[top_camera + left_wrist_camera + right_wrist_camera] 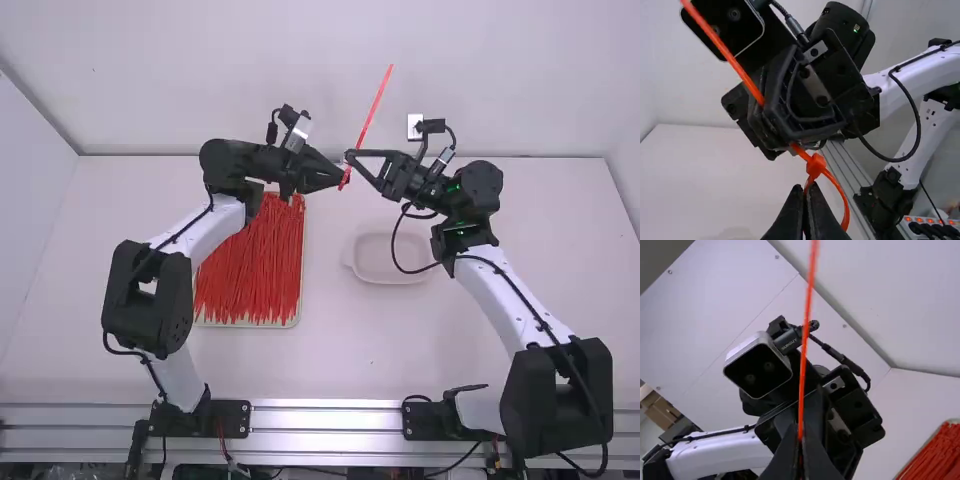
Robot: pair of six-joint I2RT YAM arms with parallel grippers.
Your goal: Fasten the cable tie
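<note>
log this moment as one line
left gripper: shut on cable tie at head | right gripper: shut on tail | status: tail threaded, loop open

Red cable tie (368, 120), tail upward, between left tool (340, 181) and right tool (351, 158)

Pale dish (375, 262), red tie pile (255, 270), table (560, 220)

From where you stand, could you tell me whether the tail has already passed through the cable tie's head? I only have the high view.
Observer: Yes, the cable tie is threaded; a loop hangs below its head.
Operator: Thank you. What grips that loop?
Observer: The left end effector is shut on it, just under the head.
Operator: And the tail?
Observer: The right end effector is shut on it, close to the head's other side.
</note>
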